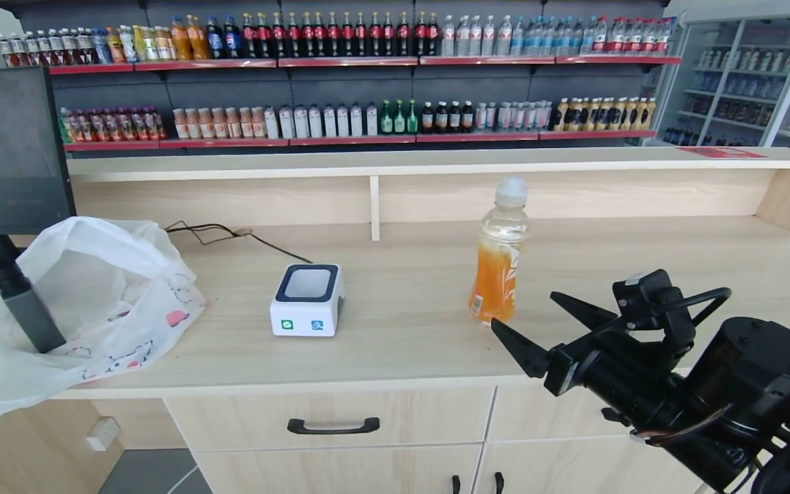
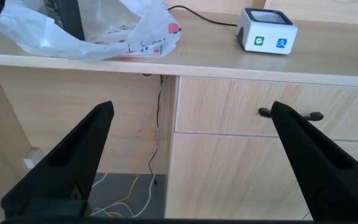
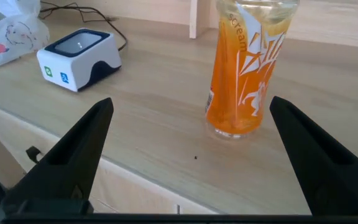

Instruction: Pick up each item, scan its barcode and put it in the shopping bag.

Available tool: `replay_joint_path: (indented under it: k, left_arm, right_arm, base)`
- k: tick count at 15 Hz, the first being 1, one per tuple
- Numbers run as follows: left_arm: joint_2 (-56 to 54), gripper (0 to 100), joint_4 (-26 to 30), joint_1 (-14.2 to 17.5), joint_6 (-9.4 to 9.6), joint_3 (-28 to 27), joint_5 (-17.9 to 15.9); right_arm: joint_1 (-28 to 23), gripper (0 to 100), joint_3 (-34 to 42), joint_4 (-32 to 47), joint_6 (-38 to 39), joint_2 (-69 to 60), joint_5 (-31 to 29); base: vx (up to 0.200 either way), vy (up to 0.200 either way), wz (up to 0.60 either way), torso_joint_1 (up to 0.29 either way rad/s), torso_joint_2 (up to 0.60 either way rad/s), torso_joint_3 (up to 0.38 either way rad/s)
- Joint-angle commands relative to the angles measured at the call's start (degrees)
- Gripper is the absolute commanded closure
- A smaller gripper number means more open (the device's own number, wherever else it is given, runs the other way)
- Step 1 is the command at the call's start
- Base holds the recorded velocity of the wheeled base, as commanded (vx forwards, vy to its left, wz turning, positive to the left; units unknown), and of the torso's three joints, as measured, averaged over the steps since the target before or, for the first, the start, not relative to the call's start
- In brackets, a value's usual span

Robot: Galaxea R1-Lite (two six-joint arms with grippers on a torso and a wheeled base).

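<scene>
Pale wood counter point(image 1: 402, 343) (bag point(image 1: 93, 288), scanner point(image 1: 307, 298), bottle point(image 1: 498, 274) on it); drinks shelves point(image 1: 347, 62) behind.

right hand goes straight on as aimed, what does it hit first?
Probably the orange drink bottle, standing on the counter ahead of the open right hand, slightly off-centre; depth unclear.

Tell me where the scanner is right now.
In the head view the scanner sits on the counter, left of centre, between the bag on its left and the bottle on its right, touching neither.
</scene>
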Motion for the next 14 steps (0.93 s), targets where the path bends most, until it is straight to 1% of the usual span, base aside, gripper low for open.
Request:
replay_joint_path:
  k: [1, 2, 3, 4, 5, 9, 10, 13, 14]
  left_arm:
    - [0.0, 0, 0.0, 0.0, -0.02, 0.0, 0.0]
    - [0.0, 0, 0.0, 0.0, -0.02, 0.0, 0.0]
    - [0.0, 0, 0.0, 0.0, -0.02, 0.0, 0.0]
    - [0.0, 0, 0.0, 0.0, -0.02, 0.0, 0.0]
    - [0.0, 0, 0.0, 0.0, -0.02, 0.0, 0.0]
    - [0.0, 0, 0.0, 0.0, -0.19, 0.0, 0.0]
    - [0.0, 0, 0.0, 0.0, -0.19, 0.0, 0.0]
    - [0.0, 0, 0.0, 0.0, -0.19, 0.0, 0.0]
    - [0.0, 0, 0.0, 0.0, -0.11, 0.0, 0.0]
  right_arm:
    - [-2.8, 0, 0.2, -0.1, 0.0, 0.4, 0.0]
    - [-4.6, 0, 0.8, -0.1, 0.0, 0.4, 0.0]
    - [-6.3, 0, 1.7, -0.1, 0.0, 0.4, 0.0]
    - [-6.9, 0, 1.9, -0.1, 0.0, 0.4, 0.0]
    - [-6.9, 0, 1.7, -0.1, 0.0, 0.5, 0.0]
    - [-6.6, 0, -4.0, -0.1, -1.0, 4.1, -0.2]
    - [-6.5, 0, -6.1, -0.1, -1.8, 5.6, -1.5]
    - [-0.6, 0, -7.2, -0.1, -1.7, 8.1, -7.6]
    - [0.4, 0, -7.8, -0.1, -1.6, 8.5, -9.6]
  base:
    - [0.2, 0.0, 0.0, 0.002, 0.0, 0.007]
    - [0.2, 0.0, 0.0, 0.002, 0.0, 0.007]
    - [0.0, 0.0, 0.0, 0.0, 0.0, 0.0]
    - [0.0, 0.0, 0.0, 0.0, 0.0, 0.0]
    - [0.0, 0.0, 0.0, 0.0, 0.0, 0.0]
    - [0.0, 0.0, 0.0, 0.0, 0.0, 0.0]
    - [0.0, 0.0, 0.0, 0.0, 0.0, 0.0]
    - [0.0, 0.0, 0.0, 0.0, 0.0, 0.0]
    - [0.0, 0.0, 0.0, 0.0, 0.0, 0.0]
